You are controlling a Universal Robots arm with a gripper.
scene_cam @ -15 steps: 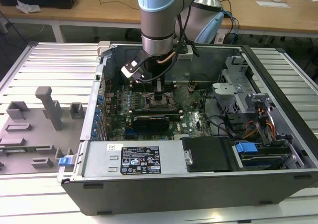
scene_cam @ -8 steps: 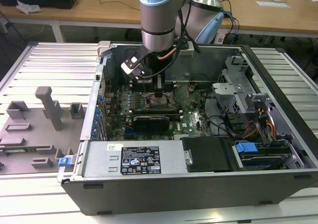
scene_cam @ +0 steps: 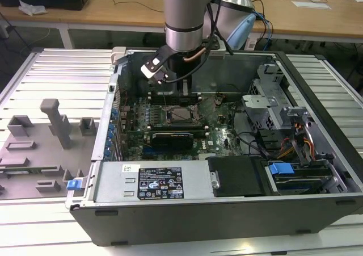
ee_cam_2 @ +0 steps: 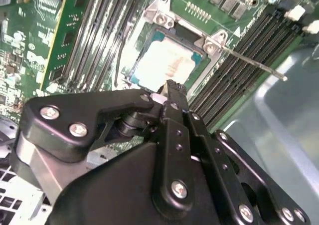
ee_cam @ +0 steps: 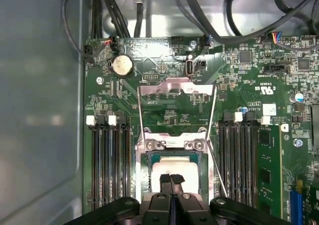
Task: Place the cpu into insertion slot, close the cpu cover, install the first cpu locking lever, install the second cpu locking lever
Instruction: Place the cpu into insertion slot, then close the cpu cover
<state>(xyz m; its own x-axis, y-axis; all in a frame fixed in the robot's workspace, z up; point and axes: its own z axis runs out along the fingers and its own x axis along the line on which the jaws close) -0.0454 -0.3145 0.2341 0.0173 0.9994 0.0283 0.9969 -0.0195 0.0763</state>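
While the black two-finger gripper (ee_cam: 172, 177) hovers, jaws pinched together on nothing I can see, the pale silvery square cpu (ee_cam: 172, 164) sits in the black-rimmed square insertion slot (ee_cam: 143, 167) mid green circuit board (ee_cam: 259, 80). The thin silver windowed cpu cover (ee_cam: 177, 89) is flipped open, keeping access clear.

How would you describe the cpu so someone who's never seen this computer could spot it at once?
Inside the open computer case, find the green motherboard. Between its two banks of long black memory slots sits the insertion slot, right at the gripper tip. The cpu lies in it: the only flat, pale silvery square, unlike the dark slots around it.
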